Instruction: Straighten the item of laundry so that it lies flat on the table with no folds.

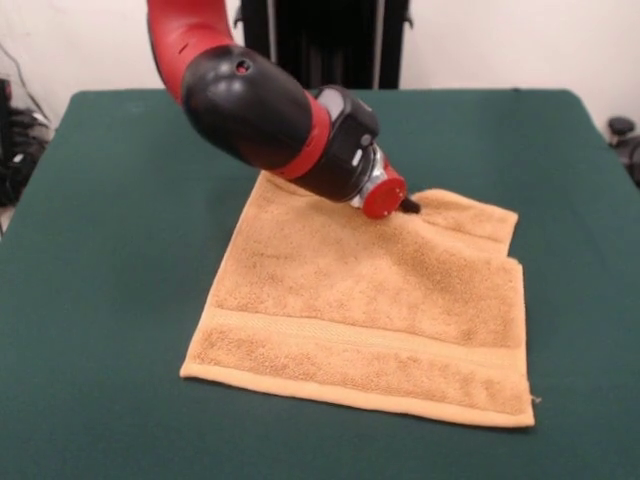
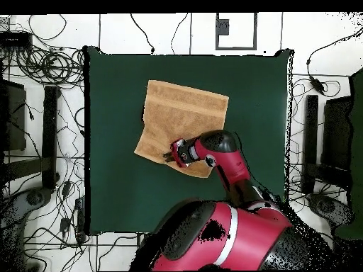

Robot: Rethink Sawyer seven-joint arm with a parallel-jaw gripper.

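We find the towel (image 1: 370, 300) lying on the table (image 1: 120, 300), a little away from the robot's side of centre in the overhead view, spread for the most part but not yet flat. In the front view the near edge with its woven band (image 1: 360, 340) lies straight and smooth; the fault is at the far right corner (image 1: 480, 225), where a flap appears doubled back and leaves a stepped outline along the right edge. The gripper (image 1: 408, 206) is low at the towel's far edge, just beside that doubled corner, its dark tip at or very near the cloth; we cannot tell whether it touches. The tool is not spread, but we also cannot tell whether it is pressed together or pinching cloth, since the red wrist collar (image 1: 384, 194) hides most of it in the front view and the overhead view is too coarse. The relation that governs the next move, in our judgement, is this: the folded flap lies immediately to the picture-right of the tip in the front view, and the towel's body runs from the tip toward the camera. Opening the fold would therefore call for drawing the flap outward toward the bare table beyond that corner, away from the towel's centre. A pull toward the body would likely deepen the fold.
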